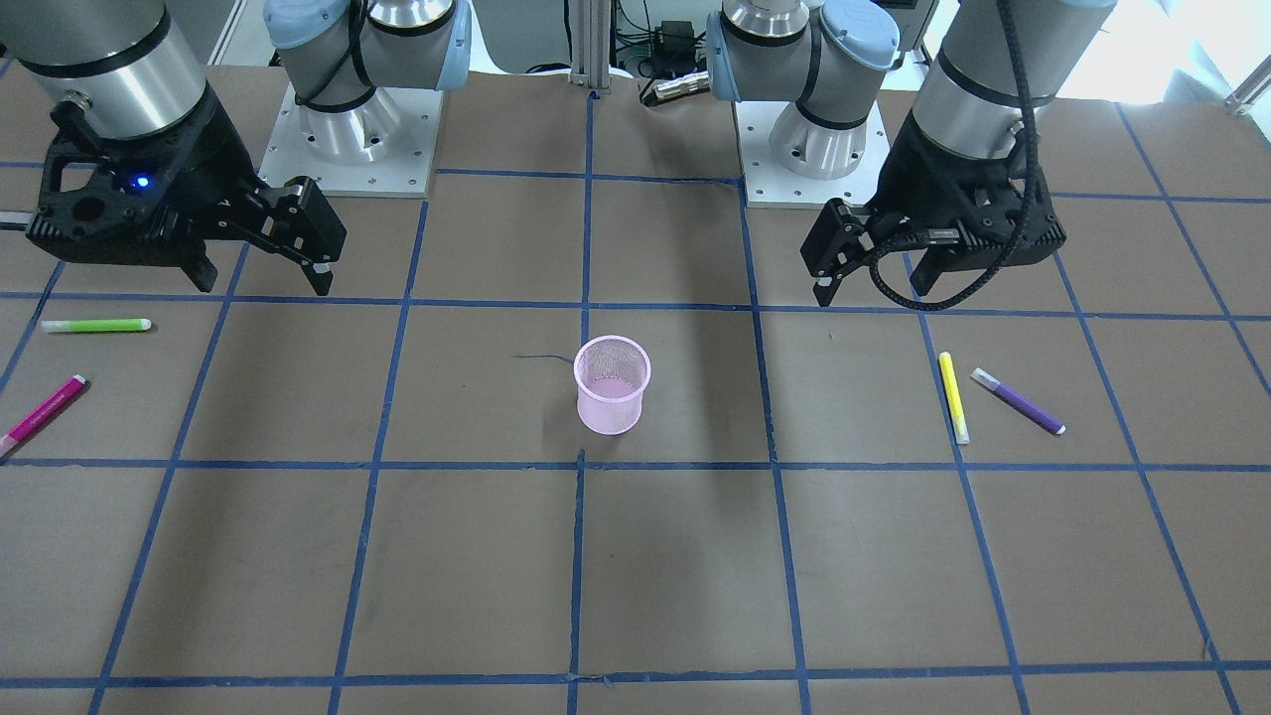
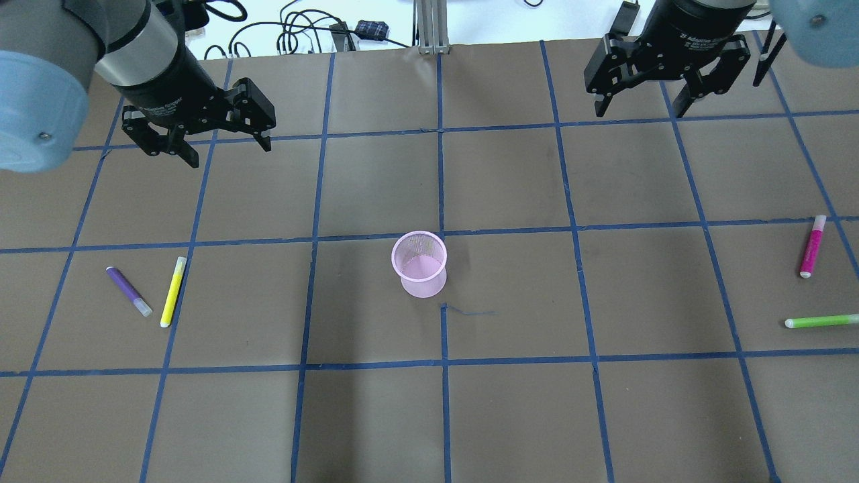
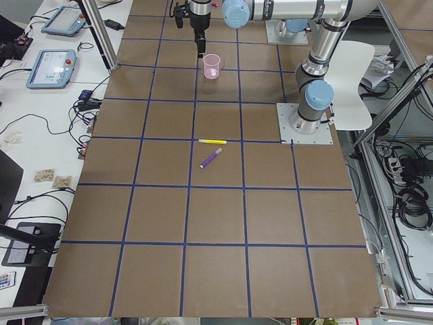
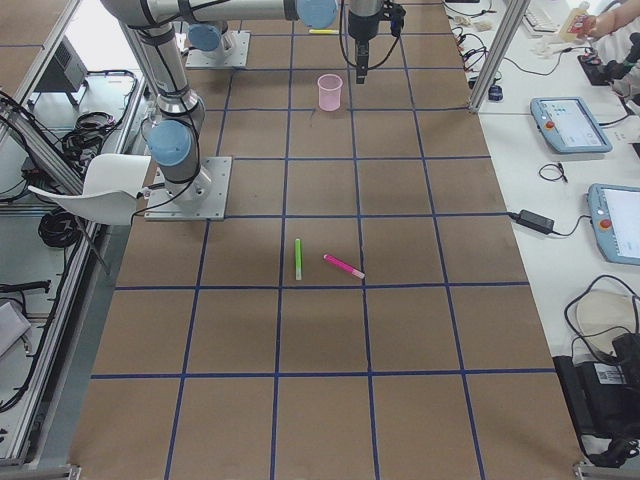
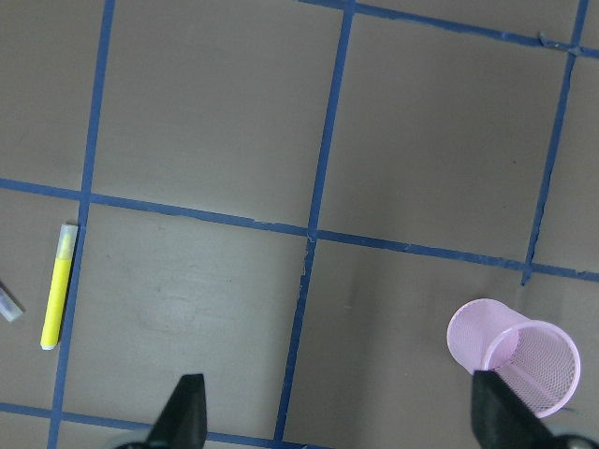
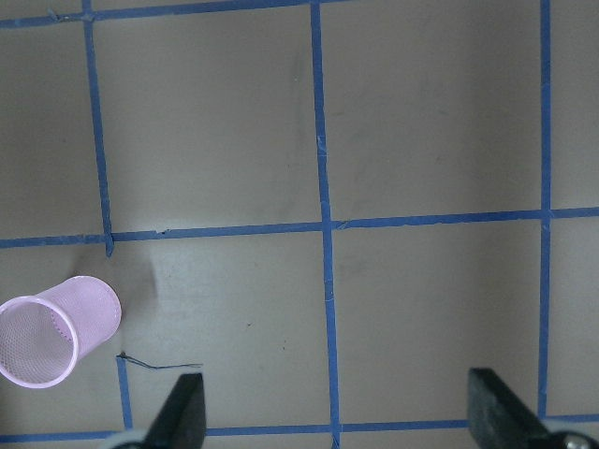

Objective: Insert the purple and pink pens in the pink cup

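The pink cup (image 2: 419, 263) stands upright near the middle of the worktop (image 2: 376, 416), a mesh holder with its mouth open and nothing inside it.

Seen from behind the robot, the left tool (image 2: 225, 142) hangs above the worktop at about nine o'clock from the cup, well apart from it. Its two fingers are spread wide and hold nothing; the left wrist camera shows both fingertips (image 5: 192, 412) far apart over bare brown paper, touching nothing.

The right tool (image 2: 641, 104) hangs at about three o'clock from the cup, also well apart. Its fingers stand wide apart too, with nothing between them, and the right wrist camera shows only the gridded paper and the cup off to the side.

The purple pen (image 2: 128, 291) lies flat at about nine o'clock from the cup, well apart, on the left arm's side. The yellow pen (image 2: 173, 292) lies just beside it on the cup's side, not touching it; the two splay apart at the far end and come nearer each other at the near end.

The pink pen (image 2: 812, 246) lies flat at about three o'clock from the cup, on the right arm's side. The green pen (image 2: 821, 321) lies near it, closer to the robot, the two apart.
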Robot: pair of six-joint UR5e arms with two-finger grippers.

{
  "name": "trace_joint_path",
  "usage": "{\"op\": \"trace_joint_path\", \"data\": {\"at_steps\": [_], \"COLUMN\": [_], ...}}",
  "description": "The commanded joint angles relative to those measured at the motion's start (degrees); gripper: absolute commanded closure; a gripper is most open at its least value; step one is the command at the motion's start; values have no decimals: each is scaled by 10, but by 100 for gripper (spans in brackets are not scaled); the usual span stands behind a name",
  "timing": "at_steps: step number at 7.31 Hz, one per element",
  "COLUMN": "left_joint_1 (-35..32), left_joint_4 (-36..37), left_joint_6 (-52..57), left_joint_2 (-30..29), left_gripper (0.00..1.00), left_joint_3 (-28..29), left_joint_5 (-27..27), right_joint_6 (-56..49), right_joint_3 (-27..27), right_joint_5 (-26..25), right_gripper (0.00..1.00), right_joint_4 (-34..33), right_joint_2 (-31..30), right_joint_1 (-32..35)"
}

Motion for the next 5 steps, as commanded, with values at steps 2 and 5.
{"op": "trace_joint_path", "data": {"at_steps": [2,5], "left_joint_1": [0,39], "left_joint_4": [0,-1], "left_joint_6": [1,65], "left_joint_2": [-1,-6], "left_gripper": [0,0], "left_joint_3": [-1,-10], "left_joint_5": [0,42], "right_joint_6": [1,-1], "right_joint_3": [2,4], "right_joint_5": [0,-2], "right_gripper": [0,0], "right_joint_4": [2,4], "right_joint_2": [-2,-5], "right_joint_1": [0,0]}}
